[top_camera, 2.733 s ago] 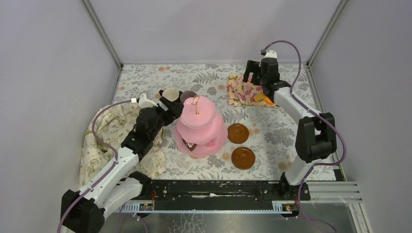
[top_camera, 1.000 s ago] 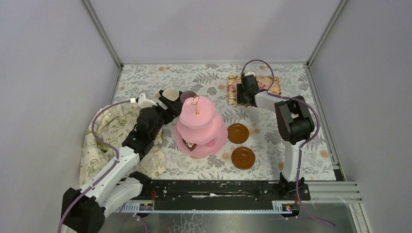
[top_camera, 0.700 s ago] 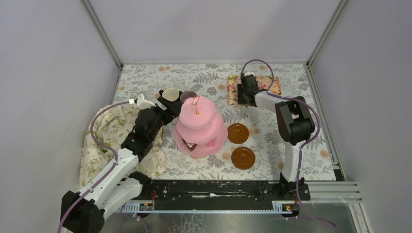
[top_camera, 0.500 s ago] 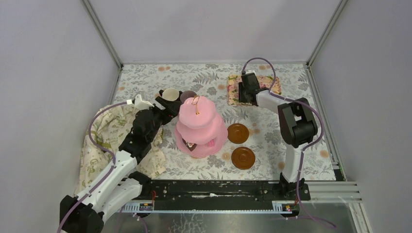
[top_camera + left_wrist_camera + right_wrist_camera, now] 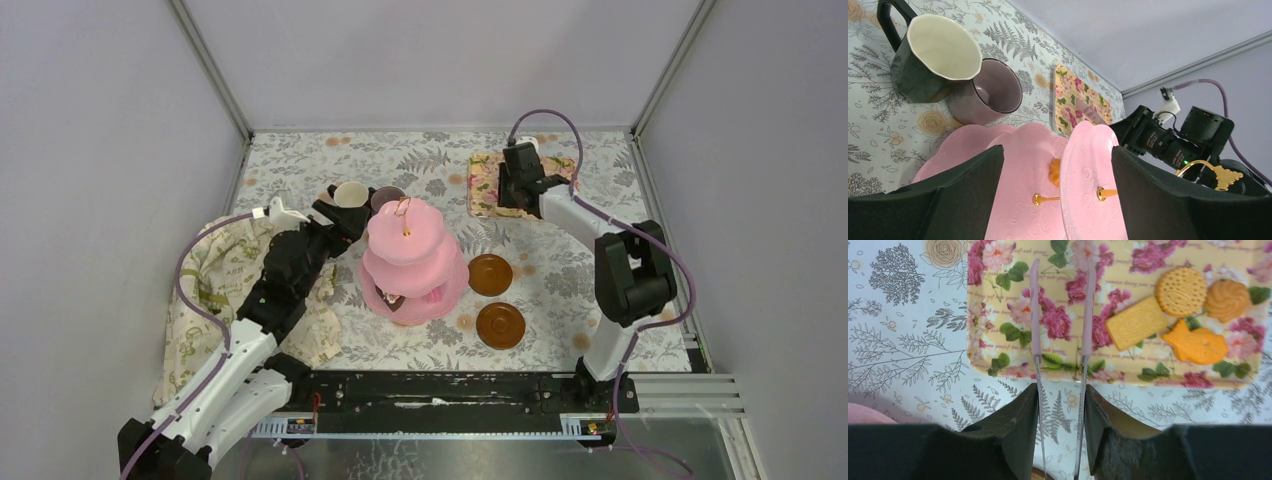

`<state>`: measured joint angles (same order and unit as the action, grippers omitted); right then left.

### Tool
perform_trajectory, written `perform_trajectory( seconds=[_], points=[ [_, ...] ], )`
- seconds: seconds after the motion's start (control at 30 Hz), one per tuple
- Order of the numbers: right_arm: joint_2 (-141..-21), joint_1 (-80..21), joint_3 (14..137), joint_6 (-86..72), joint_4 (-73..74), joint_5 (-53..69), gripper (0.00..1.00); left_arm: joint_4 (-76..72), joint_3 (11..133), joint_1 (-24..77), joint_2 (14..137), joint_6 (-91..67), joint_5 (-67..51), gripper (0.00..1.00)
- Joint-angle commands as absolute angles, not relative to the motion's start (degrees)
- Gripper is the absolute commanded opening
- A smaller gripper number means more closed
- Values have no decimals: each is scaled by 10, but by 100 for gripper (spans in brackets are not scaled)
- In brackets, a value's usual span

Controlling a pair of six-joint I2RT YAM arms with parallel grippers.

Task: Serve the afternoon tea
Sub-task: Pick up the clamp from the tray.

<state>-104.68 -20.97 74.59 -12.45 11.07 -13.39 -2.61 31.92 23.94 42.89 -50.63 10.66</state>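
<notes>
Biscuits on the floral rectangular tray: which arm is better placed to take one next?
Right. The right gripper holds pink-tipped metal tongs over the floral tray, near the biscuits. The left gripper is open at the pink three-tier cake stand.

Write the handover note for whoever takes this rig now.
Left gripper: open, fingers flanking the pink cake stand, not holding it.
Right gripper: shut on tongs, tips over the floral tray.
Four biscuits lie on the tray. Two mugs stand at the stand's far side, two saucers bare to its right.
Done: a few sweets on the stand.
Left: likely biscuits to stand, mugs onto saucers.
</notes>
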Motion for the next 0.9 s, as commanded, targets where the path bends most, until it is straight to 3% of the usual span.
perform_trajectory(
  seconds=[0.0, 0.53, 0.87],
  points=[
    [-981, -214, 721, -141, 139, -165, 42, -35, 310, 236, 417, -514, 98, 86],
    [-875, -214, 643, -171, 208, -220, 41, -37, 292, 236, 396, -528, 83, 86],
    [-903, -214, 650, -210, 220, -216, 43, -42, 281, 237, 400, -527, 80, 86]
  ],
)
